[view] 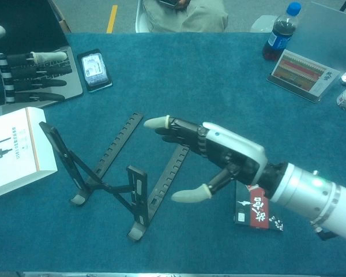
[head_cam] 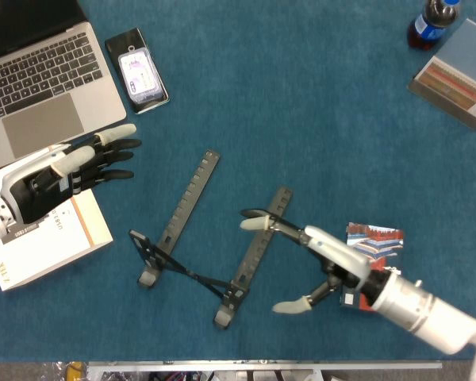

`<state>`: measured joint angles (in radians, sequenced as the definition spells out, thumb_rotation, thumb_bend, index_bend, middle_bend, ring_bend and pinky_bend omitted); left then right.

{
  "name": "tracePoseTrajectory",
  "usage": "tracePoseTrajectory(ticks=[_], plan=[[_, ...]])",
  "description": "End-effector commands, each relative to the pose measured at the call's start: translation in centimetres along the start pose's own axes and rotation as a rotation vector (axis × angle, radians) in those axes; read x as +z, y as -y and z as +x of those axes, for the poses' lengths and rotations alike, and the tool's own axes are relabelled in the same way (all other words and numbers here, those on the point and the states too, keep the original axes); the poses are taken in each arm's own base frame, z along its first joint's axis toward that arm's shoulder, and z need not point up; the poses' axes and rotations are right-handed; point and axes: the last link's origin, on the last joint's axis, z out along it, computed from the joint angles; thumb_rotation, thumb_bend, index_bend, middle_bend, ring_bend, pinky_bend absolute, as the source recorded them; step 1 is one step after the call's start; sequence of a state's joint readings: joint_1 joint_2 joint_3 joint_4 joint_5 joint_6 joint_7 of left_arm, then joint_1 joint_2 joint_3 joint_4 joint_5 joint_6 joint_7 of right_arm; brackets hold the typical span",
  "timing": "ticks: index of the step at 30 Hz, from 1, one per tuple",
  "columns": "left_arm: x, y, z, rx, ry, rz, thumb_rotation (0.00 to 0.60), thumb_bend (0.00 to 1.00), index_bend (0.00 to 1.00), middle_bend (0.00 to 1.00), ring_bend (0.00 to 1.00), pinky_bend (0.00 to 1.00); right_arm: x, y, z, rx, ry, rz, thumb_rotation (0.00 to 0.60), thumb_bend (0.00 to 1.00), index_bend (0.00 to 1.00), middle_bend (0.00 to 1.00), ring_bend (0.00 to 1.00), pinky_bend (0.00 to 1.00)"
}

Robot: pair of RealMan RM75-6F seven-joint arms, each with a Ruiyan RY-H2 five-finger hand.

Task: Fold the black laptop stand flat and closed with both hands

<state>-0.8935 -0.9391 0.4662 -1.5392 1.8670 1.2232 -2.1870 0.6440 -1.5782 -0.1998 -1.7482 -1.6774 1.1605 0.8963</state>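
— Stand condition?
— We find the black laptop stand (head_cam: 209,236) unfolded at lower centre, both slotted rails splayed.
— Hands?
— We record the right hand (head_cam: 305,259) spread above its right rail; left hand (head_cam: 67,171) spread, upper left, empty.

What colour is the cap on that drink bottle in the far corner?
Blue. The bottle cap shows best in the chest view, atop the dark drink bottle.
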Motion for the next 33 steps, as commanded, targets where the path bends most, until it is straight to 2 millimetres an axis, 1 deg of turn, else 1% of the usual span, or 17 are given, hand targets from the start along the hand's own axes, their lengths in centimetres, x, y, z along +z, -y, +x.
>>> tracePoseTrajectory(ticks=[1, 6, 9, 10, 15, 17, 21, 26, 31, 33], plan=[[-0.3, 0.0, 0.1, 0.001, -0.001, -0.002, 0.250, 0.25, 0.02, 0.04, 0.00, 0.09, 1.4, 0.2, -1.8, -0.007, -0.041, -0.002, 0.600, 0.12, 0.13, 0.03, 0.00, 0.00], [-0.6, 0.0, 0.2, -0.001, -0.002, -0.004, 0.251, 0.25, 0.02, 0.04, 0.00, 0.09, 2.4, 0.1, -2.7, -0.029, -0.072, 0.001, 0.600, 0.14, 0.13, 0.02, 0.00, 0.00], [-0.8, 0.0, 0.2, -0.002, -0.001, -0.004, 0.247, 0.25, 0.02, 0.04, 0.00, 0.09, 2.8, 0.0, -3.1, -0.032, -0.081, 0.004, 0.600, 0.22, 0.13, 0.02, 0.00, 0.00], [-0.8, 0.0, 0.2, -0.002, 0.000, -0.004, 0.247, 0.25, 0.02, 0.04, 0.00, 0.09, 2.8, -0.1, -3.2, -0.032, -0.081, 0.003, 0.600, 0.23, 0.13, 0.02, 0.00, 0.00], [-0.9, 0.1, 0.3, -0.004, -0.001, 0.000, 0.250, 0.25, 0.02, 0.04, 0.00, 0.09, 3.0, -0.2, -3.1, -0.034, -0.089, -0.001, 0.600, 0.29, 0.13, 0.02, 0.00, 0.00], [-0.8, 0.2, 0.3, -0.008, -0.001, 0.001, 0.251, 0.25, 0.02, 0.04, 0.00, 0.09, 2.9, -0.3, -2.9, -0.035, -0.089, -0.005, 0.600, 0.29, 0.13, 0.02, 0.00, 0.00], [-0.7, 0.3, 0.3, -0.013, 0.000, 0.004, 0.252, 0.25, 0.02, 0.04, 0.00, 0.09, 2.4, -0.5, -2.2, -0.045, -0.105, -0.017, 0.600, 0.29, 0.13, 0.02, 0.00, 0.00], [-0.4, 0.4, 0.2, -0.022, 0.004, 0.008, 0.250, 0.25, 0.02, 0.04, 0.00, 0.09, 1.5, -0.6, -0.9, -0.055, -0.138, -0.038, 0.600, 0.29, 0.13, 0.02, 0.00, 0.00], [0.0, 0.5, 0.1, -0.026, 0.011, 0.012, 0.249, 0.25, 0.02, 0.04, 0.00, 0.09, 0.2, -0.7, 0.7, -0.088, -0.166, -0.053, 0.600, 0.29, 0.12, 0.02, 0.00, 0.00], [0.0, 0.4, 0.2, -0.013, 0.011, 0.009, 0.251, 0.25, 0.02, 0.04, 0.00, 0.09, -0.4, -0.5, 1.3, -0.098, -0.176, -0.049, 0.600, 0.29, 0.12, 0.02, 0.00, 0.00]])
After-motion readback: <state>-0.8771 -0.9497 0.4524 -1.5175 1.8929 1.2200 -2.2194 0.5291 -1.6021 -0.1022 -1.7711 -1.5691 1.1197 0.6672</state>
